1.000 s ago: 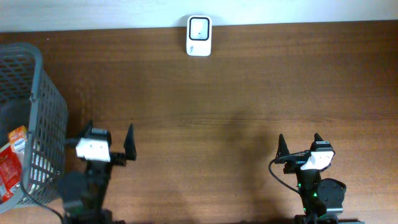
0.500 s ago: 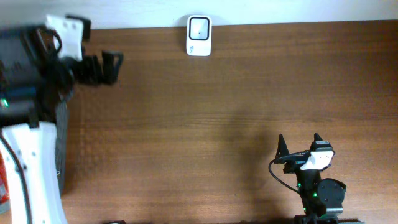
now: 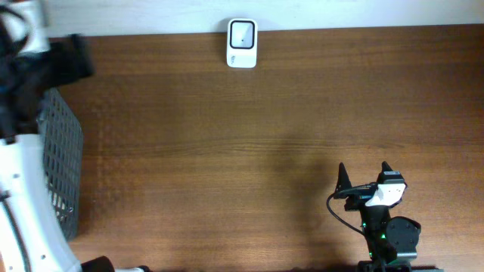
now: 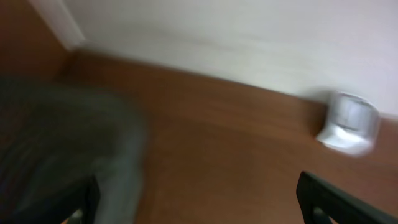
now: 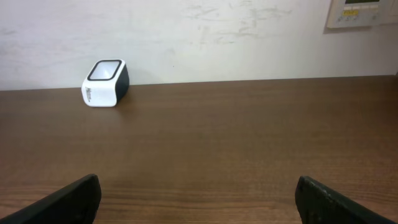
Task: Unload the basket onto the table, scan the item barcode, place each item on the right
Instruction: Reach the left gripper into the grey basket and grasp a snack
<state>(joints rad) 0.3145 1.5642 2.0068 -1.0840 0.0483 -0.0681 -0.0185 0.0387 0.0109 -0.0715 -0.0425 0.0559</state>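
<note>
The item and its barcode are hidden; my raised left arm covers most of the grey basket. The white scanner with a dark window stands at the table's back edge by the wall. It also shows in the right wrist view as the scanner far ahead to the left, and blurred at the right in the left wrist view. My left gripper hangs high over the basket's back corner, open and empty. Near the front edge, my right gripper rests open with only bare wood between its fingers.
The mesh basket fills the left side of the blurred left wrist view. A white wall runs along the table's back edge. Brown wood stretches between the scanner and the right gripper.
My left arm has risen from the front left of the table and swung back and left over the basket, hiding its contents. The right arm has not moved.
</note>
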